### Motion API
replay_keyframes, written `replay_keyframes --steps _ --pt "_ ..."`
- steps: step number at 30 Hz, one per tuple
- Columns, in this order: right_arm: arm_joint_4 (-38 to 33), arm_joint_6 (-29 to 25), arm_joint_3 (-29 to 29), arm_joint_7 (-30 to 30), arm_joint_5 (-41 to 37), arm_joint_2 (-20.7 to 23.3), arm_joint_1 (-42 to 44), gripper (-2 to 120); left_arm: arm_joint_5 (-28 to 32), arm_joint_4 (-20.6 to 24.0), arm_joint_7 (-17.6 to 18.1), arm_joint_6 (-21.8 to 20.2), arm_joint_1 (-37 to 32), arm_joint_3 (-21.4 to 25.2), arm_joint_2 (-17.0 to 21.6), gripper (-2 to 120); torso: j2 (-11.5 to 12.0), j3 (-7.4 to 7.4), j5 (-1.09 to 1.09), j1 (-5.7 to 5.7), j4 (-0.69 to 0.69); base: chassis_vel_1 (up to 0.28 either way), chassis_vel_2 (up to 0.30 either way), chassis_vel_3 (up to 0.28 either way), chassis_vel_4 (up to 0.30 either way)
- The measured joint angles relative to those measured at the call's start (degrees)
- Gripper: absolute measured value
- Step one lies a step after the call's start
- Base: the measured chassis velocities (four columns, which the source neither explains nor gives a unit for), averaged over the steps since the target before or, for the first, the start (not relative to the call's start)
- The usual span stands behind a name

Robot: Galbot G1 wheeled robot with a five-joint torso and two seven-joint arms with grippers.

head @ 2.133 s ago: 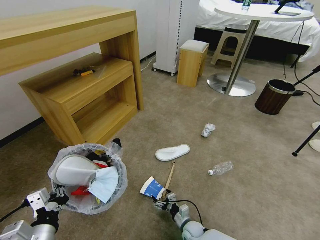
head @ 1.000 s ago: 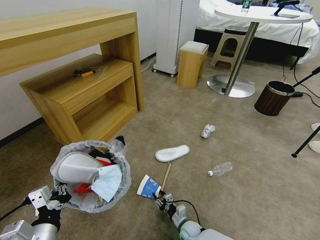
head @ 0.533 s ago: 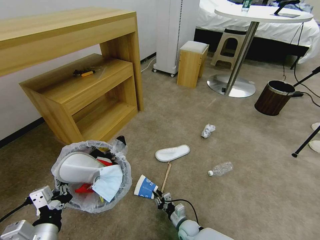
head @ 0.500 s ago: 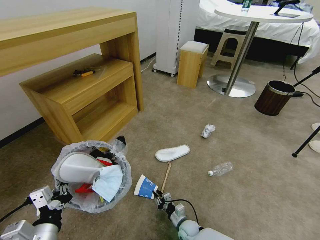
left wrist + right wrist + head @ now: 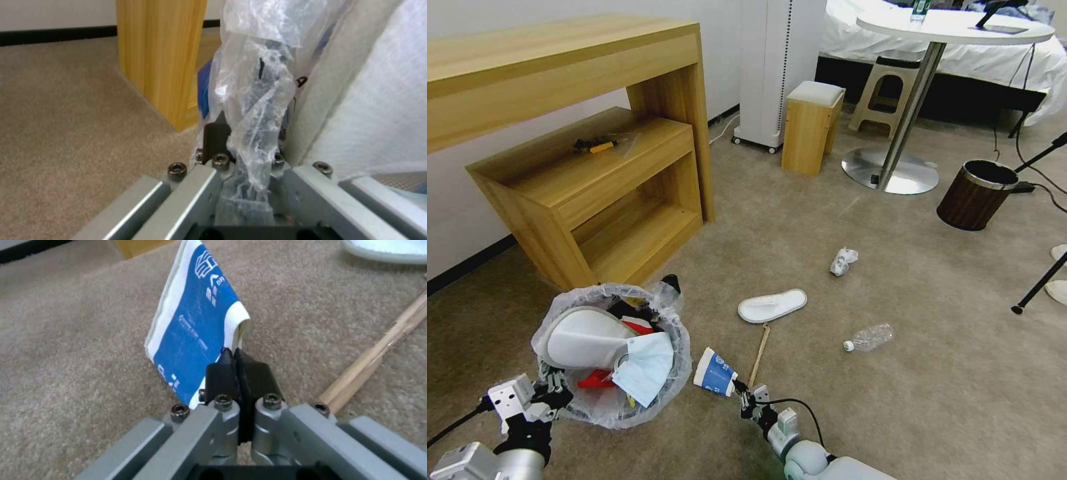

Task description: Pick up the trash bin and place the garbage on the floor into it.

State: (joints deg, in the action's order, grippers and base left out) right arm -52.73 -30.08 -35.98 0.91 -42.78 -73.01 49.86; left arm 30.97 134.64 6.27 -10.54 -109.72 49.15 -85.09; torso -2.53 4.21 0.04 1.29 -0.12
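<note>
The trash bin [image 5: 675, 373], lined with a crinkly plastic bag [image 5: 253, 100], stands at the lower left of the floor [image 5: 907, 413]. It holds a white slipper, red wrappers and a pale blue face mask. My left gripper [image 5: 551, 389] is shut on its near rim and bag. My right gripper [image 5: 742, 393] is shut on the edge of the blue-white paper cup [image 5: 714, 373] [image 5: 195, 326], just right of the bin. More garbage lies on the carpet: a wooden stick [image 5: 758, 348] [image 5: 378, 353], a white slipper [image 5: 772, 305], a clear bottle [image 5: 870, 337] and a white wad [image 5: 843, 260].
A wooden desk with a low shelf [image 5: 587, 167] stands behind the bin. A brown wood-look bin [image 5: 975, 195], a round table's metal base [image 5: 890, 170], a small stool [image 5: 810, 127] and a black tripod leg [image 5: 1037, 283] lie farther off. Open carpet spreads to the right.
My right gripper has nudged the paper cup slightly leftward and shut on its edge. The bin in my left gripper has edged slightly right.
</note>
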Motion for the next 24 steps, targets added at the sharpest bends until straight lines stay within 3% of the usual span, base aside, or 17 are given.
replay_keyframes --steps 18,24 --pt "-6.1 -0.5 0.9 -0.8 -0.6 5.7 0.7 0 -0.7 -1.6 0.5 0.1 0.0 0.3 -0.4 0 0.0 0.0 0.0 0.01 -0.01 0.0 0.0 0.0 0.0" --pt "-11.9 -0.1 1.4 -0.7 -1.5 10.7 0.6 0 -1.1 -3.0 0.6 0.1 -0.1 0.8 -0.1 0 0.0 -0.01 -0.02 0.0 0.0 0.0 0.0 0.0 0.0"
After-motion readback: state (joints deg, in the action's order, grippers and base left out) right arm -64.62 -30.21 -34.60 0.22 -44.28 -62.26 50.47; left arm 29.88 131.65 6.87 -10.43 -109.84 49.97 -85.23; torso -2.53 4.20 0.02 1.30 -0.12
